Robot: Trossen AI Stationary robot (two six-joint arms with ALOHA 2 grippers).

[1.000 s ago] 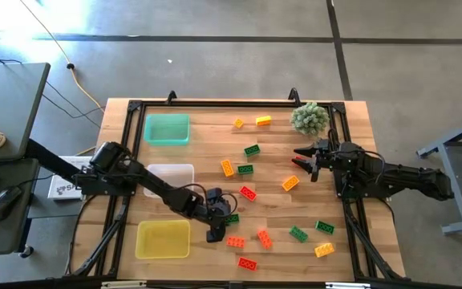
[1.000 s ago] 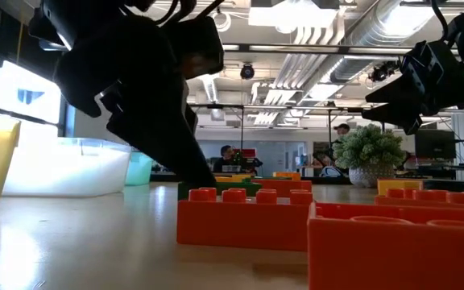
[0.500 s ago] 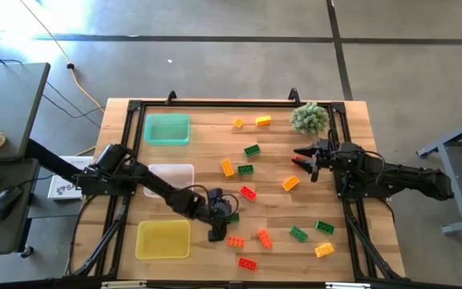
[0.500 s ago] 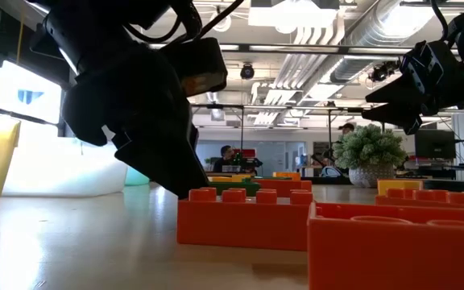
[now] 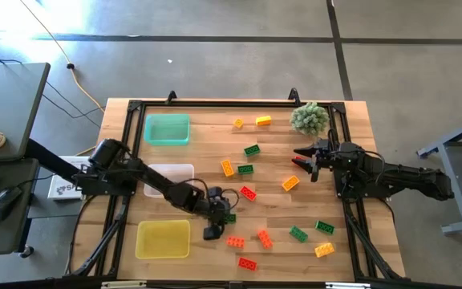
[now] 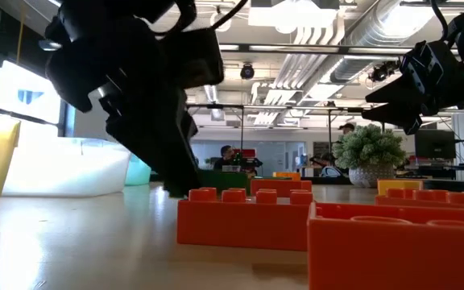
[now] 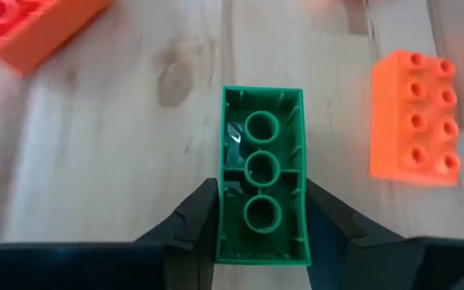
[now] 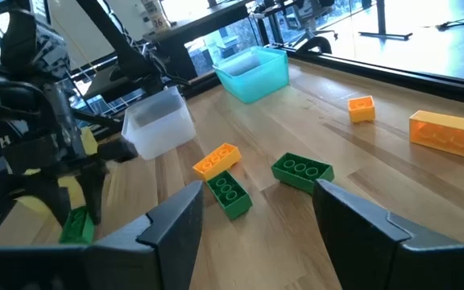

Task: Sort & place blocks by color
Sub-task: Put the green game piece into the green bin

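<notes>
Green block [image 7: 263,193] clamped in left tool [image 7: 260,221], above table; right tool [image 8: 256,213] empty, fingers apart

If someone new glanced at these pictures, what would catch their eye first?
Probably the left gripper, its jaws closed on a green block turned underside up, near the table's middle front. Next, red, orange-yellow and green blocks strewn over the wooden table, and three trays along its left side: green tray, clear tray, yellow tray.
</notes>
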